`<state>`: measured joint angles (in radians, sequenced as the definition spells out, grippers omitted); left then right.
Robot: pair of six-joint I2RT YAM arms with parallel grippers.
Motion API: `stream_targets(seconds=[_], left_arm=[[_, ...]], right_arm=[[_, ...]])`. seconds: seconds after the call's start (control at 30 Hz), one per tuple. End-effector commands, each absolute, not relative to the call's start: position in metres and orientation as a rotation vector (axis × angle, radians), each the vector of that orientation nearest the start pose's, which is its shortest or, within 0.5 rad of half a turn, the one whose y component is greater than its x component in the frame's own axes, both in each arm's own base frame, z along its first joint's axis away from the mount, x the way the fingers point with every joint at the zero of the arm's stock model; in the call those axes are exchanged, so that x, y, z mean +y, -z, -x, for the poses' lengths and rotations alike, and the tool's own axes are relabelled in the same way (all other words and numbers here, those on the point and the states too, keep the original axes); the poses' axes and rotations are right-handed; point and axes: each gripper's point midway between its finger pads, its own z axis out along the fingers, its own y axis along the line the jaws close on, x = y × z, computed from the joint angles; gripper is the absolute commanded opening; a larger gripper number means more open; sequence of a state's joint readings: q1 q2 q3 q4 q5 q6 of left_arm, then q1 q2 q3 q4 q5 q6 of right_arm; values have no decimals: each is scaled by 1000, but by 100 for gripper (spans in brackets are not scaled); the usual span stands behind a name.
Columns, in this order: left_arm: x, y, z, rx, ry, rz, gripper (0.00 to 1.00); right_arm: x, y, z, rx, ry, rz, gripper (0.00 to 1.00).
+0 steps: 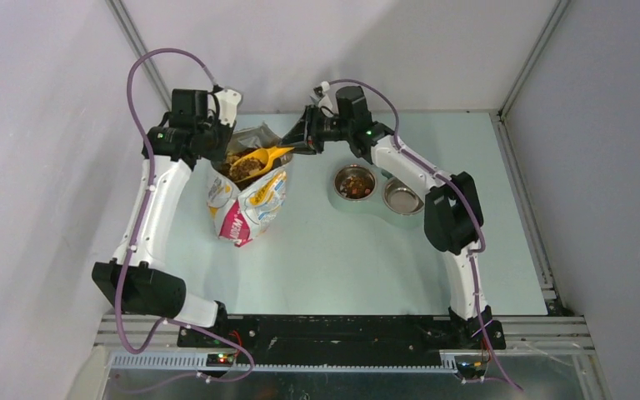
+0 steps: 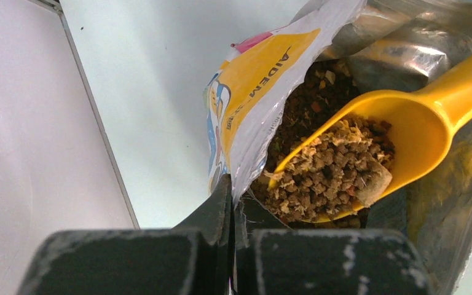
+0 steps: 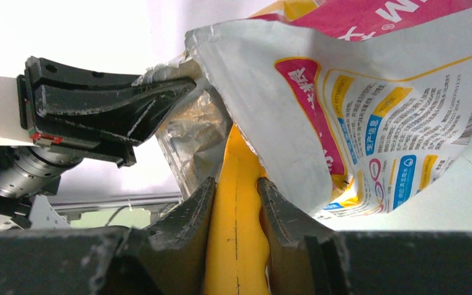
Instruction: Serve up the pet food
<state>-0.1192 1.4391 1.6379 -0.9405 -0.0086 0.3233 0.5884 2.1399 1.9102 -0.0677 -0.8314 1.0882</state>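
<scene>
Yellow plastic scoop (image 2: 418,123), its handle clamped in my right claw (image 3: 236,190), holds brown and tan dry kibble (image 2: 332,172) just ahead of my left claw (image 2: 233,196). That claw pinches the rim of the white printed foil bag (image 2: 252,92), I reckon to keep its mouth open. Pale green tabletop (image 1: 342,258), white enclosure walls (image 1: 42,125).

Robot lab cell, white panel walls (image 1: 42,125), aluminium rails (image 1: 532,225)

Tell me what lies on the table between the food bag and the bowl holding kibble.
Nothing lies there: the top view shows bare table between the bag and the bowl.
</scene>
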Motion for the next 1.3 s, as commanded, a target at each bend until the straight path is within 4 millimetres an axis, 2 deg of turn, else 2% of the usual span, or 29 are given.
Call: stream_targets(seconds=[0.0,0.07,0.1,0.13,0.17,0.2,0.23,0.3,0.33,0.37,0.4,0.43,0.47,0.5,0.53,0.6,0.67,0.73,0.77,0.8,0.87,1.07,1.27], left_arm=[[-27,-314,-370,2186,-132,-500,0],[-26,-314,-367,2184,-137,-507,0],[-26,-314,-367,2178,-137,-509,0],[-26,-315,-366,2175,-136,-505,0],[-26,-316,-367,2170,-136,-500,0],[-26,-316,-368,2170,-133,-492,0],[-26,-317,-369,2167,-130,-483,0],[-31,-319,-371,2160,-99,-484,0],[-33,-320,-371,2157,-87,-487,0],[-33,-320,-371,2157,-83,-487,0],[-34,-319,-371,2157,-80,-488,0],[-34,-319,-372,2156,-80,-490,0],[-34,-319,-371,2157,-82,-492,0],[-34,-319,-371,2157,-84,-494,0],[-33,-318,-371,2159,-86,-493,0],[-33,-318,-372,2159,-88,-494,0],[-32,-319,-372,2160,-92,-491,0],[-32,-319,-372,2160,-95,-491,0],[-32,-319,-373,2159,-96,-493,0],[-32,-319,-373,2160,-97,-495,0],[-31,-320,-373,2157,-104,-496,0],[-28,-318,-371,2164,-120,-501,0],[-24,-322,-369,2149,-149,-503,0]], right_arm=[[444,-311,-389,2093,-1904,204,0],[440,-319,-391,2071,-1793,286,0],[437,-316,-395,2096,-1734,271,0],[436,-326,-395,2048,-1689,331,0],[435,-321,-398,2074,-1644,312,0],[435,-326,-398,2045,-1605,353,0],[432,-318,-401,2095,-1535,317,0],[433,-322,-401,2059,-1442,368,0],[435,-320,-396,2069,-1479,378,0],[437,-330,-397,2044,-1560,337,0],[439,-318,-388,2071,-1650,345,0],[442,-333,-390,2011,-1767,304,0],[442,-319,-382,2044,-1846,296,0],[443,-330,-381,1995,-1935,261,0],[442,-317,-377,2027,-1979,234,0],[440,-317,-374,2001,-2078,185,0],[436,-321,-379,1966,-2074,172,0],[433,-317,-386,2004,-1986,192,0],[430,-321,-388,1969,-1997,208,0],[427,-337,-387,1899,-2083,204,0],[424,-337,-385,1884,-2148,153,0],[428,-319,-382,1946,-2171,81,0],[421,-328,-376,1910,-2193,143,0]])
